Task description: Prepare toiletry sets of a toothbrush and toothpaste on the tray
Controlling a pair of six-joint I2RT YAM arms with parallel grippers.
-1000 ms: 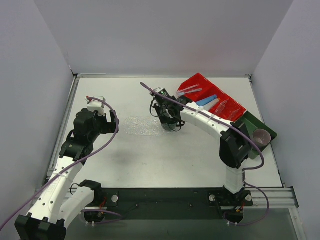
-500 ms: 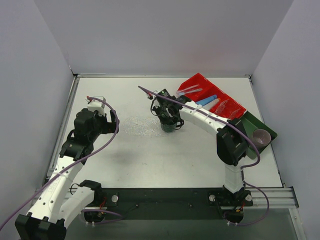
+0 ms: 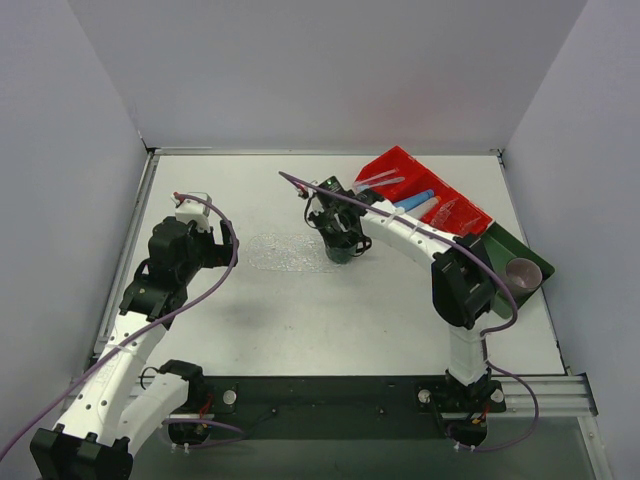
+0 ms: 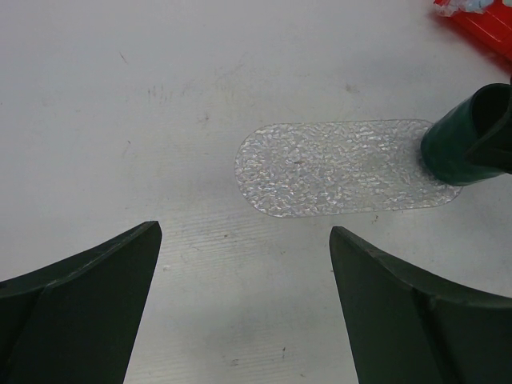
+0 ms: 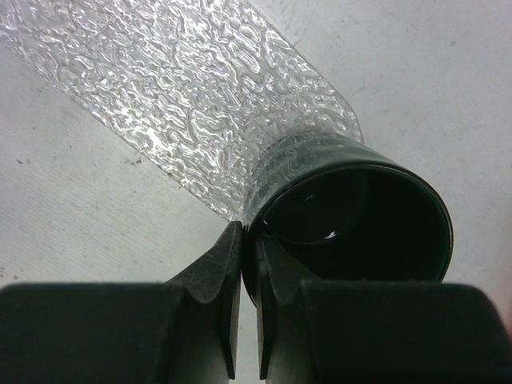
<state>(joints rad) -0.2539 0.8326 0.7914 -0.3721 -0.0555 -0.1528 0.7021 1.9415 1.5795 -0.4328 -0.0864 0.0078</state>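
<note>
While the right gripper (image 5: 246, 240) is pinching the mug (image 5: 352, 224) rim and the left gripper (image 4: 244, 232) is gaping, the tray (image 4: 320, 168) is looking light, slippery; take its edge.

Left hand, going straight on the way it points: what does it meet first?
The left hand would probably meet the tray first, or the table just short of it; depth is unclear. The mug stands off that line.

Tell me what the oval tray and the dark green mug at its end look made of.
The tray looks like clear plastic, pebbled and glittery; the table shows through it. The mug is dark green, glossy and hard-looking; its wall mirrors the tray's pattern and the inside glints. Glazed ceramic or smooth plastic, I can't tell which.
</note>
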